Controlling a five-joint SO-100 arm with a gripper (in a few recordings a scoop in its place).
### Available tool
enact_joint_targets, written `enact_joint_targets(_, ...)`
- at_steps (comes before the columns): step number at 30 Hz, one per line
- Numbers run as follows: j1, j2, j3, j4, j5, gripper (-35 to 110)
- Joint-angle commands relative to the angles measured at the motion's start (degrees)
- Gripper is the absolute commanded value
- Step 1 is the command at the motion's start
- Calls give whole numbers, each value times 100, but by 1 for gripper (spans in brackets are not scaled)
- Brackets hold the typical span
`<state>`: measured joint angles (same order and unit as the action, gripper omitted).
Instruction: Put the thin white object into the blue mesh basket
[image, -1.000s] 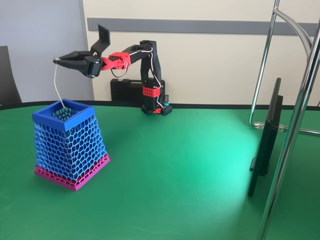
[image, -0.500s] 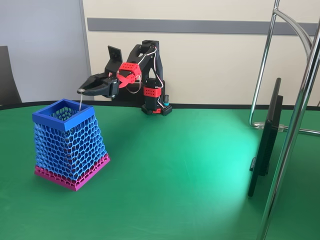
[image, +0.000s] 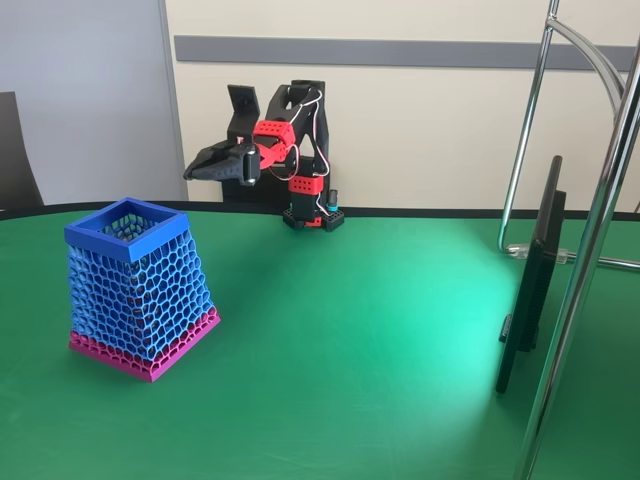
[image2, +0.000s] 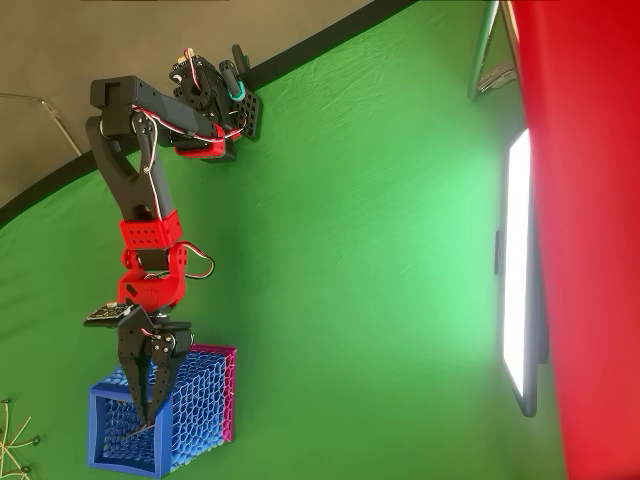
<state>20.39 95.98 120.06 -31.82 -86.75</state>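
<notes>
In the overhead view we make out the thin white object (image2: 138, 432) as a faint pale line inside the opening of the blue mesh basket (image2: 93, 430). It sits just beside the tips of the gripper (image2: 148, 424) and below them, not between the jaws. The jaws taper to a single point with their tips together, and we see nothing held between them.

From above, the gripper overlaps the basket's mouth. The fixed view shows the gripper (image: 190, 173) well above the rim, off to the right of the basket (image: 100, 238) and further back, nearer the wall. The arm is folded over its base at the far edge of the green table (image: 350, 330). The basket's honeycomb walls and rim hide its inside in this view, so we place the stick from the overhead view alone.

In that view the stick's long axis runs roughly left to right, at a slight slant, with its right end nearest the fingertips. We cannot tell how steeply it leans inside the basket, or which end carries the dark tip.
</notes>
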Motion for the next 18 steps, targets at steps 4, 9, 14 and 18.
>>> enact_joint_targets(4,-404,1072,729,-439,1028,1)
enact_joint_targets(9,-879,2021,1872,-439,2259,0)
enact_joint_targets(14,-1107,3006,2786,404,4184,0)
enact_joint_targets(18,-1116,3779,2918,2602,5871,0)
